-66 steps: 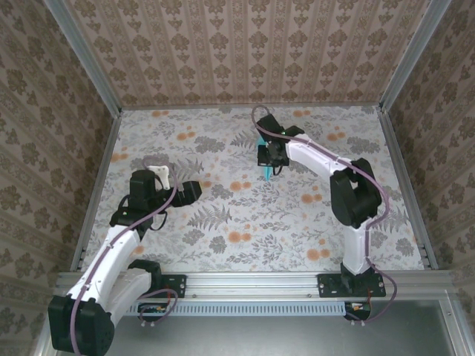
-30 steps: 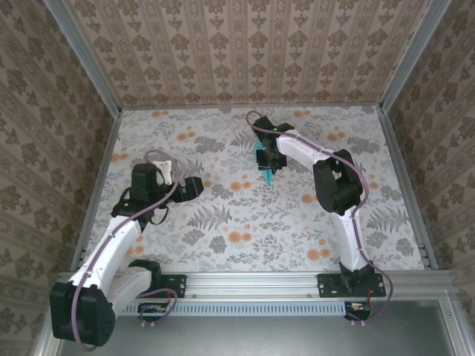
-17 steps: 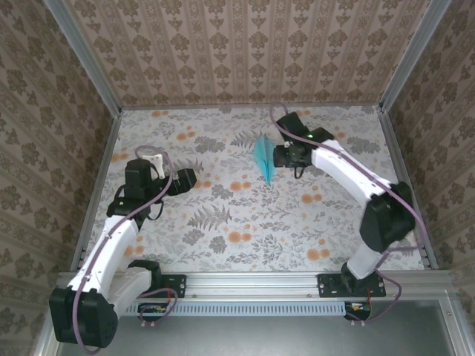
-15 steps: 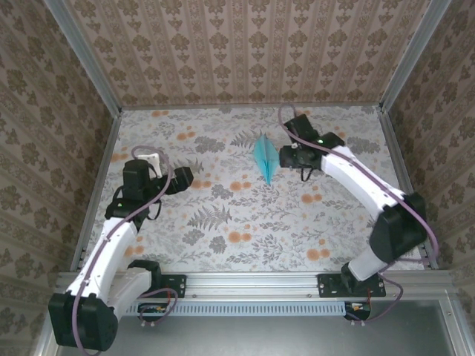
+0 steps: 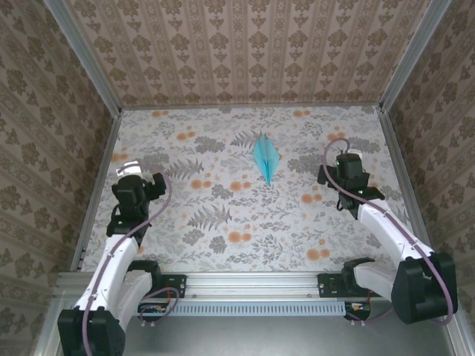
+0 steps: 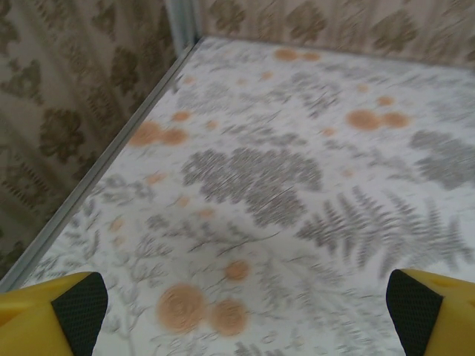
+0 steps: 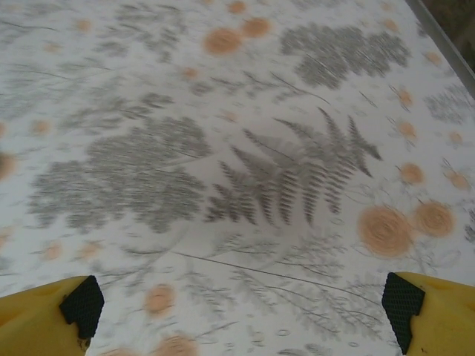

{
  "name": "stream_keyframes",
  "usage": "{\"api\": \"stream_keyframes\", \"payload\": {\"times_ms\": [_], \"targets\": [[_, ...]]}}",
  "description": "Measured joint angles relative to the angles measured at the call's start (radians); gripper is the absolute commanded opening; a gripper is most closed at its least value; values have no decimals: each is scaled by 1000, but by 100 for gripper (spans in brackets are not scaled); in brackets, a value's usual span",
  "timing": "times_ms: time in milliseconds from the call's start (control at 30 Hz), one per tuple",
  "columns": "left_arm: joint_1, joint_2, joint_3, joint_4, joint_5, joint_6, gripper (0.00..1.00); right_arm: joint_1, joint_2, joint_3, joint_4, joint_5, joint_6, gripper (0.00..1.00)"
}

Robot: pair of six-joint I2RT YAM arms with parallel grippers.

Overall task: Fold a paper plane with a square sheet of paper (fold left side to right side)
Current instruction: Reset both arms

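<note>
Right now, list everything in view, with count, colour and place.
paper plane: 1, light blue, far middle of the table, nothing touching it
table: 1, white with grey and orange flowers, under everything
walls: 3, brown patterned, left, back, right
rail: 1, silver, near edge
arms: 2, white and black, left arm, right arm
end effectors: 2, yellow fingers, black pads, left end effector and right end effector open, empty

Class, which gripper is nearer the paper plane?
Right. The right gripper is just right of the paper plane; the left gripper is farther away on its left. Neither touches it.
</note>
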Motion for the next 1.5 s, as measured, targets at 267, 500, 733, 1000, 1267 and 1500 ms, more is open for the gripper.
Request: {"api": "stream_keyframes", "payload": {"times_ms": [267, 500, 733, 1000, 1267, 1500], "targets": [[54, 171, -48, 193, 20, 73, 100, -50, 111, -146, 346, -50, -89, 100], [71, 312, -86, 416, 132, 138, 100, -50, 249, -161, 617, -113, -159, 100], [71, 413, -102, 560, 233, 188, 100, -59, 375, -172, 825, -173, -217, 100], [71, 434, -103, 629, 290, 211, 100, -77, 412, -219, 951, -202, -221, 100], [71, 509, -105, 718, 364, 222, 100, -78, 412, -219, 981, -203, -221, 100], [71, 637, -126, 901, 420, 248, 100, -78, 412, -219, 983, -203, -221, 100]]}}
